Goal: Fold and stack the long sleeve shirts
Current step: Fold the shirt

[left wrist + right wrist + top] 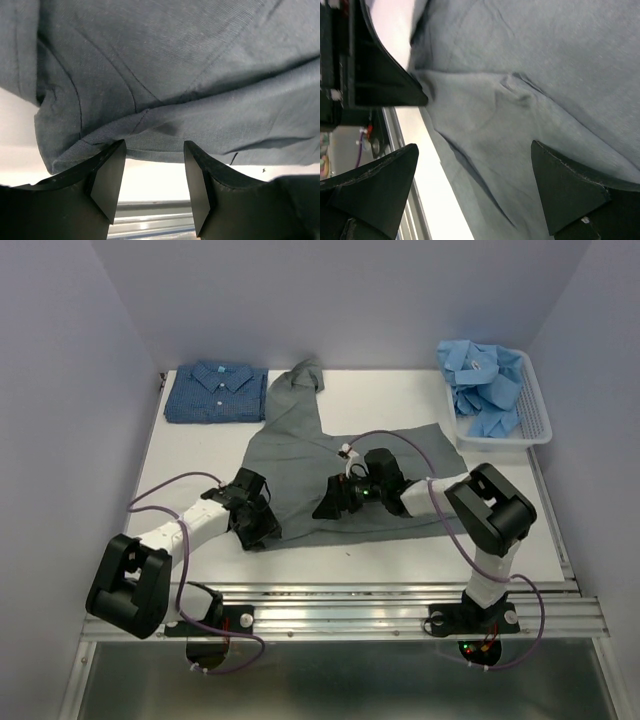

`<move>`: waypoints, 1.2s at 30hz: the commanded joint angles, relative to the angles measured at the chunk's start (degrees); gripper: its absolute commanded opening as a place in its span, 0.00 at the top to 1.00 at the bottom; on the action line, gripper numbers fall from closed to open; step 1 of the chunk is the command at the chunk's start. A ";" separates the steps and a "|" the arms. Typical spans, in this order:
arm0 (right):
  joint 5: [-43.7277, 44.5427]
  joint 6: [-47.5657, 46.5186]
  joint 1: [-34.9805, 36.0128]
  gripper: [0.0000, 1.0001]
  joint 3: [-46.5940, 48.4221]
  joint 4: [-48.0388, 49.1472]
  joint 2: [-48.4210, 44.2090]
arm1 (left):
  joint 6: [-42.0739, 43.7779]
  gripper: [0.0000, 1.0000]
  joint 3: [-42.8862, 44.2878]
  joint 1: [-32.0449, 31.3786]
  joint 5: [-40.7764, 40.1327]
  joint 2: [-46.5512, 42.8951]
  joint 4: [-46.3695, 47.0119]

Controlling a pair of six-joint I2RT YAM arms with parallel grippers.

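Note:
A plain grey shirt [330,445] lies spread out in the middle of the table, one sleeve reaching to the back. My left gripper [262,525] is open at the shirt's near-left hem; in the left wrist view the hem [150,150] lies just at the tips of my open gripper [154,146]. My right gripper [330,502] is open wide and low over the shirt's near edge [485,130], nothing between its fingers [475,150]. A dark blue patterned shirt [215,392] lies folded at the back left. Light blue shirts [485,380] are piled at the back right.
The light blue shirts lie in a white slatted basket [540,425] at the table's back right. A metal rail [400,595] runs along the table's near edge. The left gripper's black body [370,65] shows close by in the right wrist view.

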 commanded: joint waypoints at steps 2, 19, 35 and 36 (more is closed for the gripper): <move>1.96 -5.21 -0.46 0.00 -6.06 -15.84 -4.94 | -2.36 0.38 0.57 -0.14 1.24 -1.11 -9.70; 2.04 -12.60 0.86 0.00 0.33 -27.29 -16.20 | -3.59 0.37 12.60 -1.99 0.29 -7.97 -15.17; 50.46 -3.72 -9.16 0.00 2.73 -39.06 -21.03 | 7.66 0.01 38.72 -1.02 -7.11 26.83 -2.33; 50.56 -3.89 -9.68 0.00 1.93 -38.98 -21.21 | 7.92 0.01 38.28 -0.76 -5.88 27.88 -1.37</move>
